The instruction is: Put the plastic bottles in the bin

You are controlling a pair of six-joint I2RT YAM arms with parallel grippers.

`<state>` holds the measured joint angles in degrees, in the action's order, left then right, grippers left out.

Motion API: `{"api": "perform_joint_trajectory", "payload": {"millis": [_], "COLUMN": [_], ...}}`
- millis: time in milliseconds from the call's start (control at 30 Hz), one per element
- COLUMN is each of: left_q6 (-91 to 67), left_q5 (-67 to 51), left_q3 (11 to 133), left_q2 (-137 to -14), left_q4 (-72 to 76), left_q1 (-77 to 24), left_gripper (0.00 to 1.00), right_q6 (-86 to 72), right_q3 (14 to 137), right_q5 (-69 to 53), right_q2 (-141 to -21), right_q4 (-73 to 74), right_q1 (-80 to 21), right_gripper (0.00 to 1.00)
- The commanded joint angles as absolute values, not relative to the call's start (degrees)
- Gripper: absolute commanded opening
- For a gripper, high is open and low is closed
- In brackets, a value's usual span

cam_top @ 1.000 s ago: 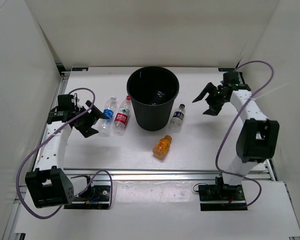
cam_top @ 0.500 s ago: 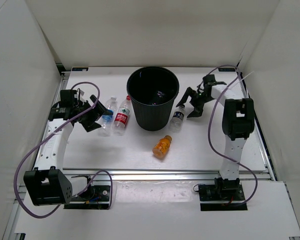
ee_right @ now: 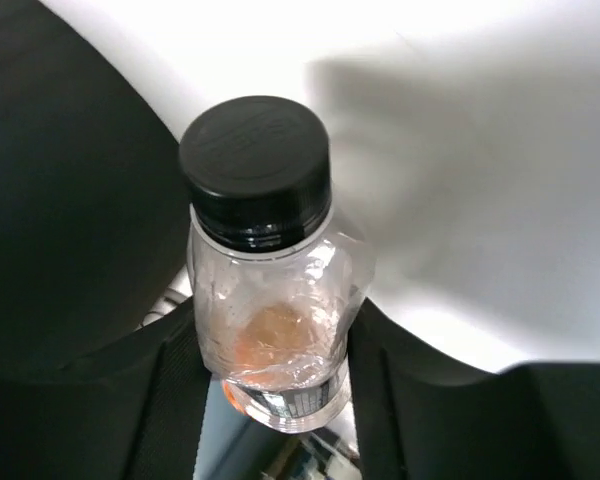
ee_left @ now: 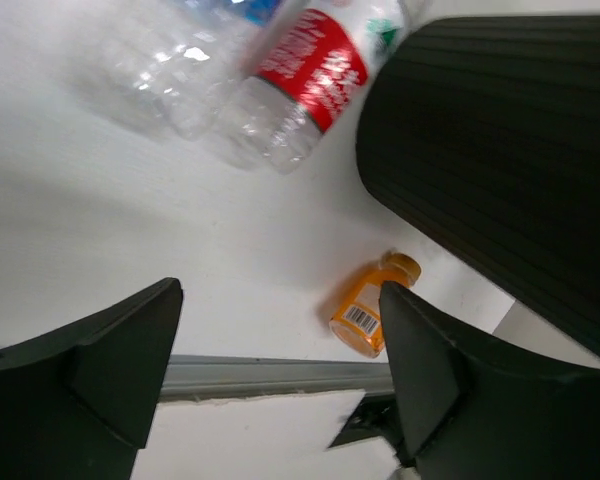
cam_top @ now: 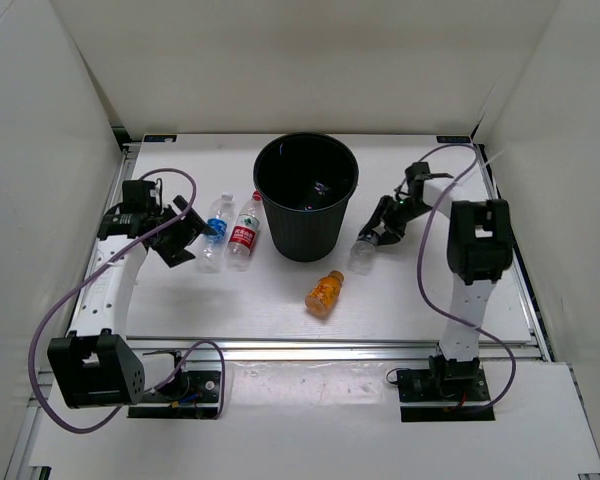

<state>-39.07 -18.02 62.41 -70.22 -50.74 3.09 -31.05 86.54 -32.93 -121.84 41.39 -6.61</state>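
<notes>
The black bin [cam_top: 307, 200] stands at the back middle of the table. In the right wrist view a clear dark-labelled bottle [ee_right: 270, 290] with a black cap sits between my right fingers, which press both its sides. From above, my right gripper [cam_top: 377, 228] holds that bottle [cam_top: 363, 252] tilted just right of the bin. A blue-labelled bottle [cam_top: 215, 230] and a red-labelled bottle [cam_top: 244, 232] lie side by side left of the bin. My left gripper [cam_top: 187, 240] is open just left of them, with nothing in it. A short orange bottle [cam_top: 325, 292] lies in front of the bin.
White walls close in the table on three sides. A metal rail [cam_top: 330, 350] runs along the near edge. In the left wrist view the ribbed bin wall [ee_left: 500, 150] fills the right side, with the red-labelled bottle [ee_left: 300, 85] and the orange bottle [ee_left: 370, 305] beside it.
My right arm swung in from the right wall to the bin's right side and closed on the dark-labelled bottle, which now tilts. My left gripper stayed by the blue-labelled bottle and narrowed slightly.
</notes>
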Motion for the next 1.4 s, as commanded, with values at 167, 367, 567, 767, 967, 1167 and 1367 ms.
{"api": "perform_joint_trajectory", "payload": {"millis": [167, 367, 567, 767, 967, 1167, 1367], "left_q6": [-42.54, -42.54, -44.29, -44.22, -31.68, -26.64, -25.05], "left_q5": [-16.42, -18.90, -12.42, 12.01, -2.52, -9.58, -9.58], "left_q3": [58.21, 60.28, 69.15, 76.46, 75.14, 79.36, 80.60], "left_q2": [-75.68, -74.62, -78.47, -82.09, -86.03, -95.44, -102.91], "left_q4": [-57.05, -52.39, -51.50, -55.12, -44.14, -40.35, -39.73], "left_q1": [5.54, 5.27, 3.35, -2.98, 0.35, -1.66, -2.20], "left_gripper": [0.87, 1.00, 1.00, 1.00, 1.00, 1.00, 1.00], "right_q6": [-32.60, -36.29, -33.94, -29.01, -24.70, -23.38, -22.85], "right_q3": [88.57, 116.24, 139.47, 135.26, 130.27, 123.23, 119.88], "right_q5": [-24.88, -23.55, -23.04, -20.66, -18.19, -17.67, -17.67], "right_q2": [-94.06, -94.64, -111.43, -109.08, -100.48, -94.41, -90.36], "right_q4": [46.05, 43.68, 46.05, 52.36, 54.40, 57.22, 59.58], "right_q1": [2.20, -5.60, -18.16, -23.99, -23.99, -23.99, -25.04], "right_gripper": [0.31, 0.36, 0.46, 1.00, 1.00, 1.00, 1.00]}}
